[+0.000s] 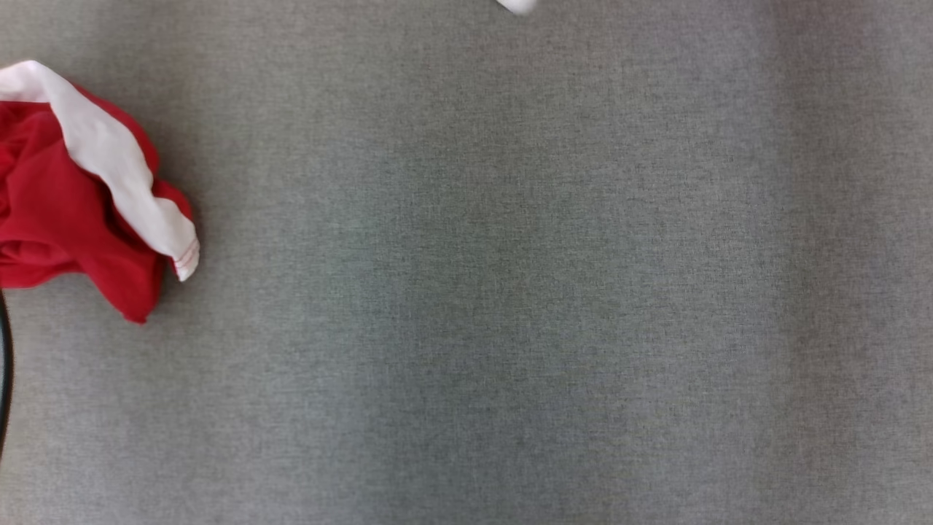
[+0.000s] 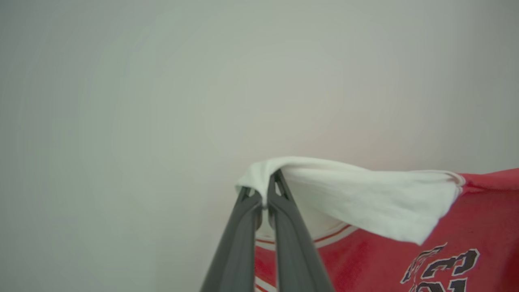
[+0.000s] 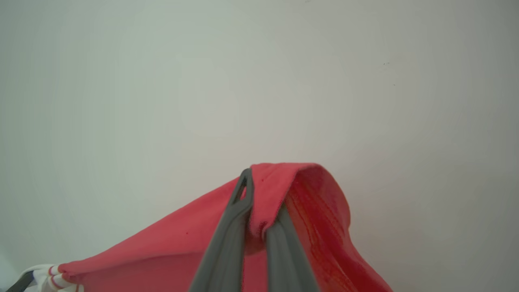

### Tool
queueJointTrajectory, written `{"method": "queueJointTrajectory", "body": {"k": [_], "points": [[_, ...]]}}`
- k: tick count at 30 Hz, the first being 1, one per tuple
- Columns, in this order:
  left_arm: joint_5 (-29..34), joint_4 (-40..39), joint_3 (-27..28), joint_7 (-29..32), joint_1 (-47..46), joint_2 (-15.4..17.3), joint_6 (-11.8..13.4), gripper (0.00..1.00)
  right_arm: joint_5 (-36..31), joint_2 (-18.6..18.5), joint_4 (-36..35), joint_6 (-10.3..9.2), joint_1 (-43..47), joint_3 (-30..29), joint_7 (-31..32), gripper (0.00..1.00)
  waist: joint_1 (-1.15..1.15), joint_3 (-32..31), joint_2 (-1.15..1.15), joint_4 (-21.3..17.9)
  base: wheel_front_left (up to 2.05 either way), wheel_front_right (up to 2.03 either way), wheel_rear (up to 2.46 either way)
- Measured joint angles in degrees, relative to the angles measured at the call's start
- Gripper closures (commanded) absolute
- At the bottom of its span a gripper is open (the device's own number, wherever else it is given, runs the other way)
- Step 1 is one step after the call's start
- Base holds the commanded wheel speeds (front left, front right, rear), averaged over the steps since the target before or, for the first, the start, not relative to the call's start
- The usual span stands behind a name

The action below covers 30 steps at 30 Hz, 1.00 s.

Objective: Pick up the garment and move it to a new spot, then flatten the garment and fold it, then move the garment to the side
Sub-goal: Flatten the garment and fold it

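Bearing a white sleeve [image 1: 109,160], the red garment [image 1: 44,211] looks crumpled

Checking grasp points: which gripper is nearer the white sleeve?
Left. The left gripper is shut on the white sleeve itself; the right gripper is shut on red fabric, away from it.

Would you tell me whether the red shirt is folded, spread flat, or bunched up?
Bunched up: the shirt shows loose crumpled folds, its white sleeve draped across, neither flat nor neatly folded.
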Motion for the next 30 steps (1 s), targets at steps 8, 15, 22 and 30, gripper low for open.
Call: {"method": "queueJointTrajectory", "body": {"k": [8, 15, 22, 30], "points": [[-4.77, 2.15, -3.48, 1.01, 0.26, -1.32, 0.0, 1.0, 3.56, 0.71, 2.12, 0.0, 2.26, 2.1, 1.44, 1.0, 0.0, -0.29, 0.0, 0.38, 0.0, 0.0, 0.0], [-9.61, 0.68, -11.54, 5.17, 9.0, 0.04, 0.0, 1.0, 6.98, 0.94, 0.8, 0.0, 11.85, 5.89, 5.03, 1.0, 0.0, -2.55, 0.0, 0.39, 0.0, 0.0, 0.0], [-17.61, -4.83, -19.5, 13.61, 19.61, 4.99, 0.0, 1.0, 11.22, 0.59, -3.21, 0.0, 23.8, 10.04, 11.68, 1.0, -0.01, -8.22, 0.0, 0.17, 0.0, 0.0, 0.0], [-27.38, -12.23, -24.98, 26.37, 32.56, 11.32, 0.01, 1.0, 14.97, -2.23, -7.0, 0.0, 37.13, 15.38, 22.16, 1.0, -0.02, -17.16, 0.0, -0.92, 0.0, 0.0, 0.0]]}}
